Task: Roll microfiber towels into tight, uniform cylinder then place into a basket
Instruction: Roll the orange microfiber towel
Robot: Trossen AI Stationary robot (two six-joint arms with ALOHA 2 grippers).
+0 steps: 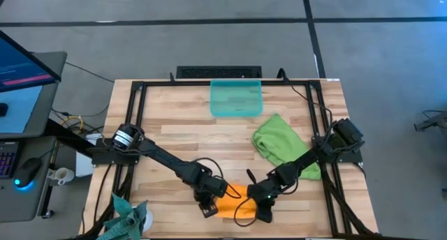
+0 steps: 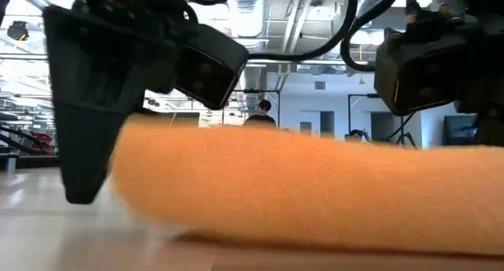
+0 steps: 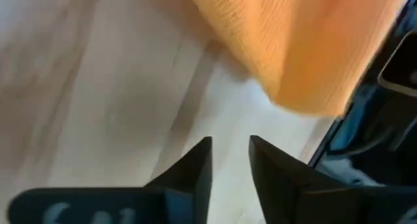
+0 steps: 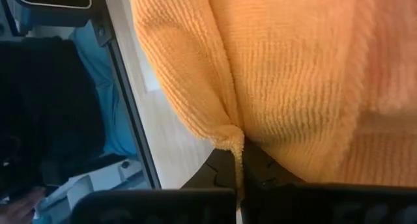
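We judge the orange towel (image 1: 234,201), a half-rolled bundle by the table's (image 1: 174,139) front edge, to be light, soft and springy, best pinched at its ends. Our right gripper (image 4: 238,162) is clamped on a fold of it. Our left gripper (image 3: 230,160), fingers apart and empty, points down at its other end.

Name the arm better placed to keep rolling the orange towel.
Right, probably. The right gripper is shut on the orange towel's edge, while the left gripper stands slightly open beside it, holding nothing.
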